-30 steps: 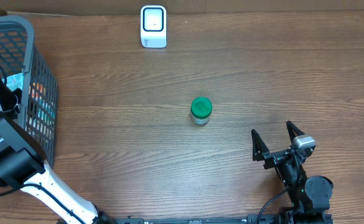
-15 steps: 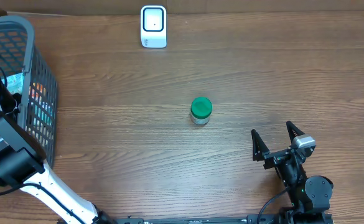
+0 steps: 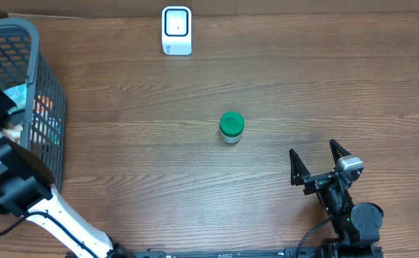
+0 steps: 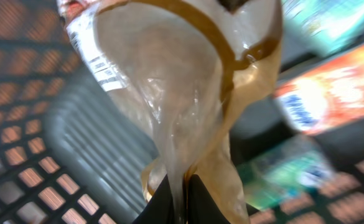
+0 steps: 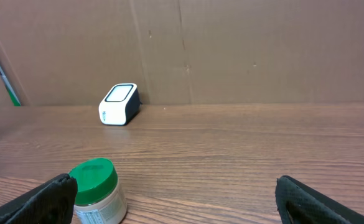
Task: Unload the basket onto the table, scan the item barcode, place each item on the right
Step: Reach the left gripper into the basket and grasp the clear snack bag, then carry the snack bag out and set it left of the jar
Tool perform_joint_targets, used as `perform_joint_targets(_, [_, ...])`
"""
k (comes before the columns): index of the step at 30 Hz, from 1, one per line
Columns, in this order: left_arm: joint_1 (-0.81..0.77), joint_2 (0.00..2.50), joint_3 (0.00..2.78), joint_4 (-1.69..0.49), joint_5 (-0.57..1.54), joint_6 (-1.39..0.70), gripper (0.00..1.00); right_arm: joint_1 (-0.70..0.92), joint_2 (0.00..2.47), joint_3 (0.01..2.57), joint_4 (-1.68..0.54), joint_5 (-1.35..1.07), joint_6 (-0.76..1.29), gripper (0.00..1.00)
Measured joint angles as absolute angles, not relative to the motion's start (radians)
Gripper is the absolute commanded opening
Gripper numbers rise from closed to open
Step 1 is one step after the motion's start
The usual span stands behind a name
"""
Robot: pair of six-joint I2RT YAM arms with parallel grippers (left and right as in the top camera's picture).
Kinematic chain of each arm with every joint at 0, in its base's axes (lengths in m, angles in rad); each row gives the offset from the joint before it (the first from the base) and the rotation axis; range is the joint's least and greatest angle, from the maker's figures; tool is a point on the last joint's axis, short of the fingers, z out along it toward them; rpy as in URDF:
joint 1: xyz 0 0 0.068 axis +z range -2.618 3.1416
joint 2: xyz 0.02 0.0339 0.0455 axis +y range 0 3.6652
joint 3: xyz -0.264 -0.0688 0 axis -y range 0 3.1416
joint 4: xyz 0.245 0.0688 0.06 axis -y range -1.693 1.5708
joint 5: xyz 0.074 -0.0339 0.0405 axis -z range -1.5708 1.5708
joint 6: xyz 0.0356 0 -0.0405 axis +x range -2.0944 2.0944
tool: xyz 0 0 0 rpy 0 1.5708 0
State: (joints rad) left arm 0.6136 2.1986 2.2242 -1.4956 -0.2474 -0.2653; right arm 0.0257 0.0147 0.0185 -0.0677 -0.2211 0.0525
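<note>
Brown wood runs all across the counter [image 3: 145,186], with a cardboard wall behind it. Down in the basket [image 3: 60,107], the left gripper [image 4: 179,202] is pinched tight on one thin edge of a clear bag [image 4: 169,93] with a brown rim. The bag reaches straight out from the gripper tips, so its long way runs the same way the gripper points, and it gets wider at the far end. Some small print shows near that far end, but it is too blurry to tell if it is the barcode. The scanner [image 3: 176,30] sits at the back edge of the counter, well apart from the basket and off to its right. So I think the bag has to be lifted out, carried that way, and turned until its print faces the scanner. The left arm is the nearer one for this. The right gripper [image 3: 316,162] is spread wide and holds nothing, near a jar [image 3: 231,127] with a green lid.
</note>
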Motion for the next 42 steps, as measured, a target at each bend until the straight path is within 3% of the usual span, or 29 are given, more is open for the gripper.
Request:
perform_joint_targets(13, [0.459, 1.819, 2.363, -1.514, -0.244, -0.279, 0.04, 0.026, 0.015, 0.019, -0.068, -0.221, 0.052, 1.0])
perform_joint_targets(30, [-0.062, 1.671, 2.354, -1.581, -0.339, -0.279, 0.04, 0.026, 0.015, 0.019, -0.068, -0.221, 0.052, 1.0])
perform_joint_targets(42, [-0.295, 1.674, 1.936, -1.559, -0.336, -0.359, 0.04, 0.026, 0.015, 0.019, -0.068, -0.221, 0.052, 1.0])
